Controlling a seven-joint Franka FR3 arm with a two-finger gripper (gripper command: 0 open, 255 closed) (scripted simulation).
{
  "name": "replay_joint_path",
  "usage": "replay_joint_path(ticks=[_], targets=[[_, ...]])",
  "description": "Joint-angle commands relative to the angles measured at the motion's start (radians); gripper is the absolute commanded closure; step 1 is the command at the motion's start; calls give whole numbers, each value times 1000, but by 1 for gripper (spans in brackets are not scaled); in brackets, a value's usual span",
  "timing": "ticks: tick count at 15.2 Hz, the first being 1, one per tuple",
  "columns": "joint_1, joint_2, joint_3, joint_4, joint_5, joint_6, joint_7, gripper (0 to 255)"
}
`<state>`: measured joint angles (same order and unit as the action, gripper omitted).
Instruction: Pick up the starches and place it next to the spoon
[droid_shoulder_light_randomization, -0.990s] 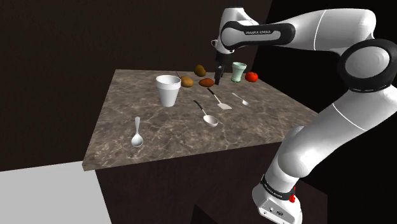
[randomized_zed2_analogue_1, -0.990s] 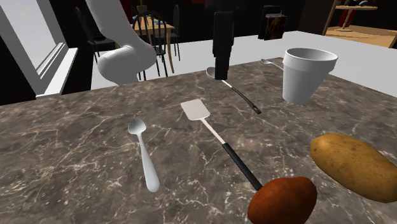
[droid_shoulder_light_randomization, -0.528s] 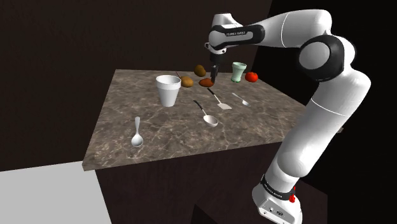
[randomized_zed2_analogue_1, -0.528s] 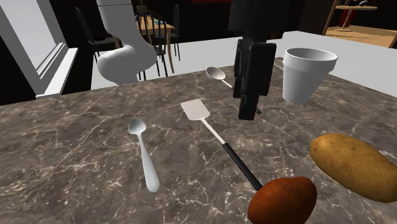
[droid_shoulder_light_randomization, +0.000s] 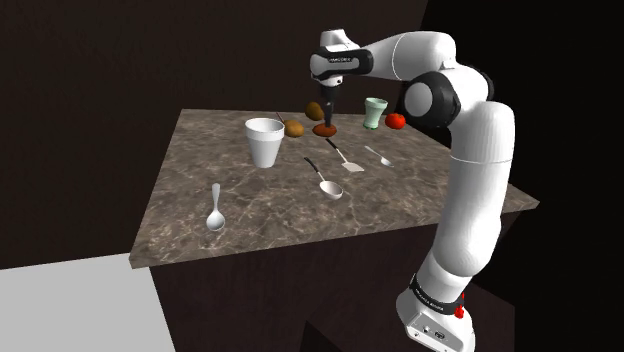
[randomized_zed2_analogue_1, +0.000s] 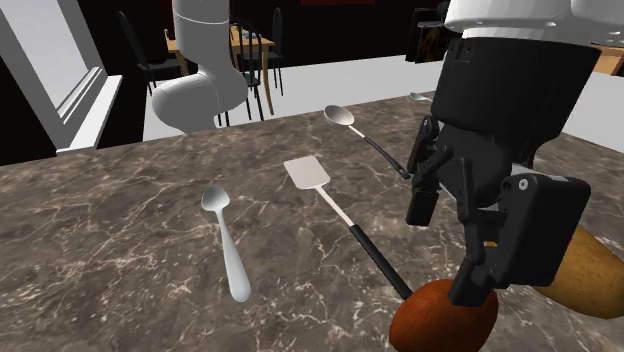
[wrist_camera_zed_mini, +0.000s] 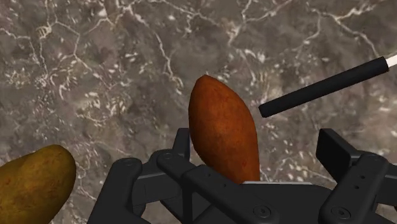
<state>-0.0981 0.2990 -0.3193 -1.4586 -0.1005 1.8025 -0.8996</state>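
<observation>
Well, we see first the marble table, and the white arm reaches over its far side in the shoulder view. The black gripper hangs above the red-brown potato. A white cup stands near a yellow potato. The red-brown potato lies on the table between the yellow potato and the black handle of a spatula; the handle end is near it but apart. The jaws stand apart, one on each side of the red-brown potato, and we cannot tell if they touch it. A spoon lies beside the spatula, apart from the red-brown potato.
</observation>
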Motion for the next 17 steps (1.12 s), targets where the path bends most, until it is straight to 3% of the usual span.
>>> replay_joint_path(ticks=[1,9,16,17], targets=[[-20,88,2,104,17,-25,-39,0],[-27,94,1,12,17,73,-37,0],[-27,94,1,13,18,73,-37,0],[-27,94,1,13,18,73,-37,255]])
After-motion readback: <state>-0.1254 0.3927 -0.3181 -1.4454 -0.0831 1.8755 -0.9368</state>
